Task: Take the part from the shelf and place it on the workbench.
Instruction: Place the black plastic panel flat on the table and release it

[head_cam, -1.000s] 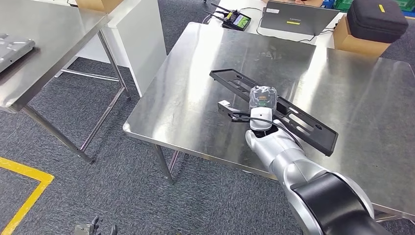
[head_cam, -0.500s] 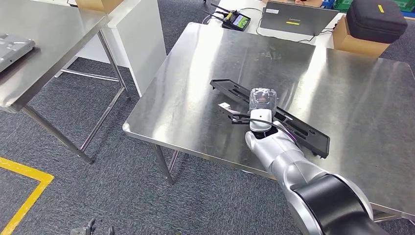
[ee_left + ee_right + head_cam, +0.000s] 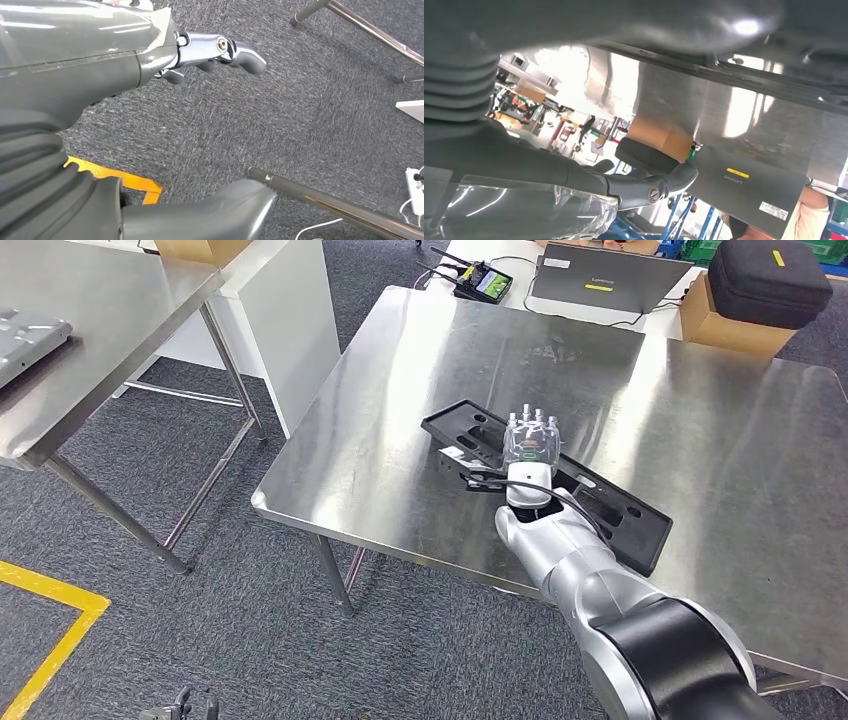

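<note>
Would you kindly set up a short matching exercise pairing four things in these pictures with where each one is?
Things:
1. black part
2. laptop
3. black case
4. left hand

Places:
A. on a cardboard box past the workbench's far right corner
B. above the grey carpet
C. flat on the steel workbench, under the right hand
D. past the workbench's far edge, lid facing the robot

Pairs: 1-C, 2-D, 3-A, 4-B
</note>
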Robot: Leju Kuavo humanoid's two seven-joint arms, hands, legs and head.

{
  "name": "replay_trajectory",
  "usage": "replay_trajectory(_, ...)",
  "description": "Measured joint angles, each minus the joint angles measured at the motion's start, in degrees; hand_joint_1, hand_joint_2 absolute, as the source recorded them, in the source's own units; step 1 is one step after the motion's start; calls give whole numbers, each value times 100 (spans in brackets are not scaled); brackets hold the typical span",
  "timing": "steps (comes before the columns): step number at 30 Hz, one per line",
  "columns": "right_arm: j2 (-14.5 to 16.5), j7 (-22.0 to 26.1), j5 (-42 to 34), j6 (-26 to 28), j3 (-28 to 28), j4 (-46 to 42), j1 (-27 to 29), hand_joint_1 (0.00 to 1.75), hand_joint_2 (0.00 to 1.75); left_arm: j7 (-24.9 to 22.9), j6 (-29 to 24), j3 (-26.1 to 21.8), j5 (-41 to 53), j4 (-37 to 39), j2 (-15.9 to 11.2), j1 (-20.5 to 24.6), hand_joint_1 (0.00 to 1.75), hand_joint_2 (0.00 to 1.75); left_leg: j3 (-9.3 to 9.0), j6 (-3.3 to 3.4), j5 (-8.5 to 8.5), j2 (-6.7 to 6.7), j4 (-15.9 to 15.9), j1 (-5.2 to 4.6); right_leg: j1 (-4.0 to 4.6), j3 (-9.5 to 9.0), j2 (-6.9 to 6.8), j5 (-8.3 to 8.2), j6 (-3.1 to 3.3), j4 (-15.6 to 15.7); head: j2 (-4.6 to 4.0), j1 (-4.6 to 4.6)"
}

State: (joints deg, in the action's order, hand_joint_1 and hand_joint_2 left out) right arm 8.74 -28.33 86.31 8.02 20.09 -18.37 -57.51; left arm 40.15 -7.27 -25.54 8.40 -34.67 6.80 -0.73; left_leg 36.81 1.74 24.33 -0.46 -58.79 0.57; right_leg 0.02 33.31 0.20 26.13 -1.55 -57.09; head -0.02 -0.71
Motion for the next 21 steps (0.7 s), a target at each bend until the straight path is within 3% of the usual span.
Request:
replay_trajectory(16, 55, 130, -121, 133, -192, -67, 1, 0, 0, 0, -13, -56, 15, 0, 2, 5, 0, 0, -3, 0, 0, 0, 0, 1, 0, -2, 0, 0, 0, 0, 0, 0)
replay_trajectory(19, 93, 502, -426, 555, -341, -113, 6, 0, 0, 0, -49, -68, 15, 0, 2, 3, 0, 0, -3, 0, 0, 0, 0, 1, 0, -2, 0, 0, 0, 0, 0, 0)
replay_trajectory(21, 167, 1334, -1163, 983, -581, -207, 43, 0, 0, 0, -94, -74, 23, 0, 3, 1, 0, 0, -3, 0, 0, 1, 0, 1, 0, -2, 0, 0, 0, -1, 0, -1)
